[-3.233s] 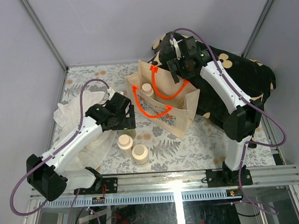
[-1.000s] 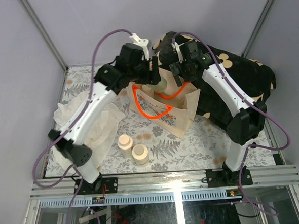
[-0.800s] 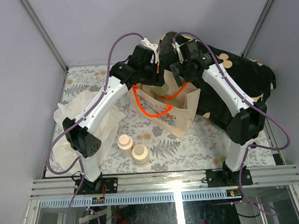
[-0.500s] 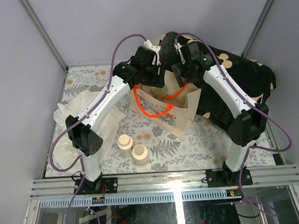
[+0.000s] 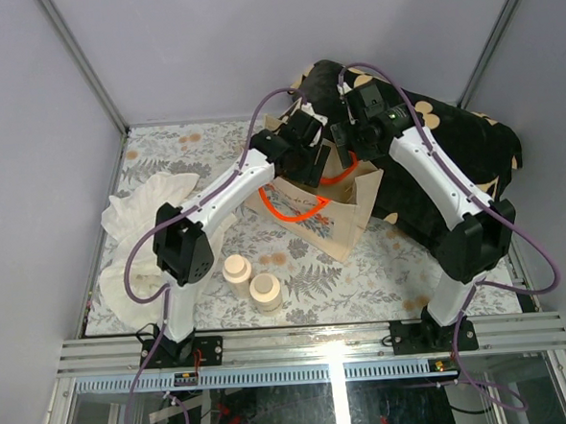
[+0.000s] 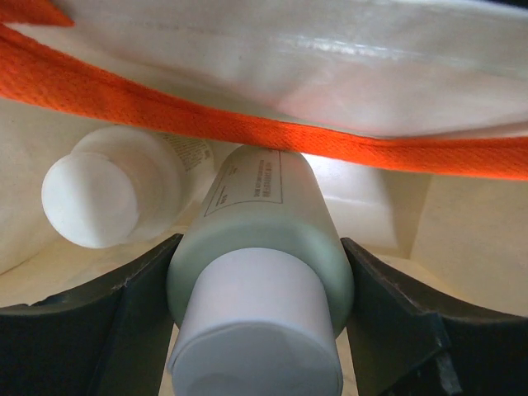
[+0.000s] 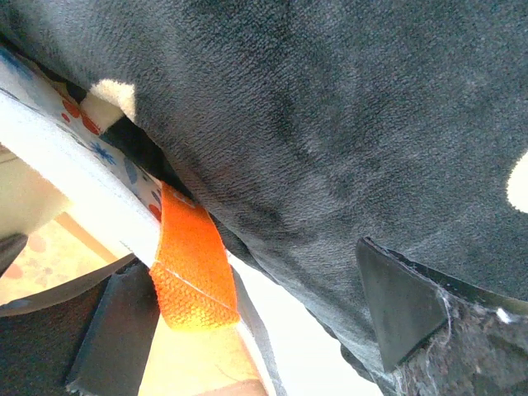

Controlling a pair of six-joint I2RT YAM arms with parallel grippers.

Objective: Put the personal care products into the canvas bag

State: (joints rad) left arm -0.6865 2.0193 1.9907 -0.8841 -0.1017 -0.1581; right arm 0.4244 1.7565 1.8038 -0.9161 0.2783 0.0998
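The canvas bag [image 5: 328,219] stands at mid table with its orange handles [image 5: 285,210] up. My left gripper [image 5: 311,160] is down in its mouth, shut on a pale green bottle [image 6: 260,239] with a cream cap. A second bottle [image 6: 111,198] lies inside the bag to its left, under an orange handle [image 6: 206,124]. Two more cream-capped bottles [image 5: 236,269] [image 5: 265,291] stand on the table in front. My right gripper [image 5: 341,141] is at the bag's back rim with its jaws wide apart; the rim and an orange handle [image 7: 186,276] lie by its left finger.
A black cloth with tan marks [image 5: 453,163] is heaped at the back right, against the bag and filling the right wrist view [image 7: 330,124]. A thin white plastic bag [image 5: 150,230] lies at the left. The table has a floral cover [image 5: 382,264].
My left arm lifted a bottle from the table, swung it over the bag and lowered it into the mouth. The right gripper stayed at the back rim.
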